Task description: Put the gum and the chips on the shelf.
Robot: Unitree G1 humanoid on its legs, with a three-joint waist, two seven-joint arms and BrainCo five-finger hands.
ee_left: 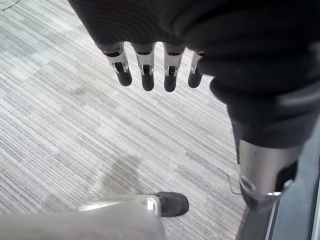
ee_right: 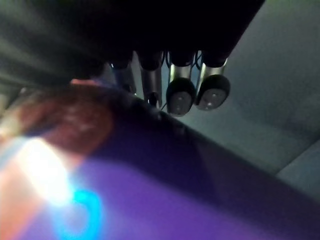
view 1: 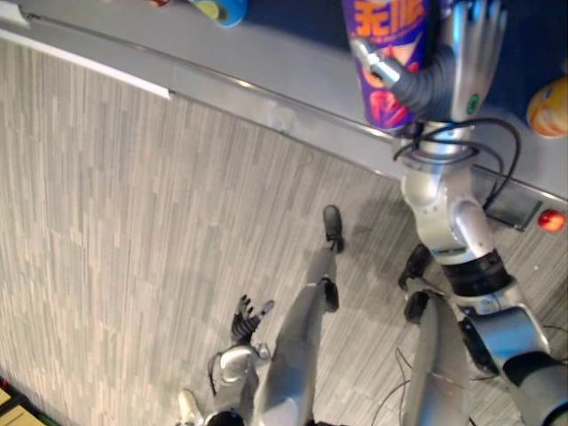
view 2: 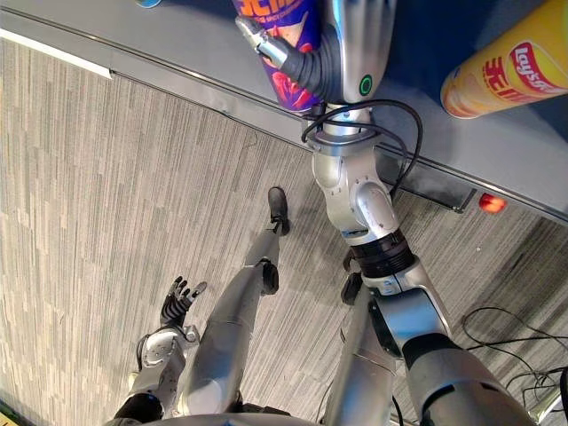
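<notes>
A purple chips can (view 2: 286, 84) on the shelf (view 2: 177, 53) is clasped by the right hand (view 2: 359, 40), and the left hand (view 2: 180, 297) is held low with fingers loosely spread.

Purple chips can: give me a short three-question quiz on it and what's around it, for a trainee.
1. True or false: the right hand has its thumb across the purple can.
2. Pick one. The left hand is: A) holding a can, B) hanging with relaxed fingers above the floor, C) resting on the blue surface.
3. Fill in: the other can on the blue surface is mostly ___ in colour.

Key: 1 true; 2 B; 3 yellow.
</notes>
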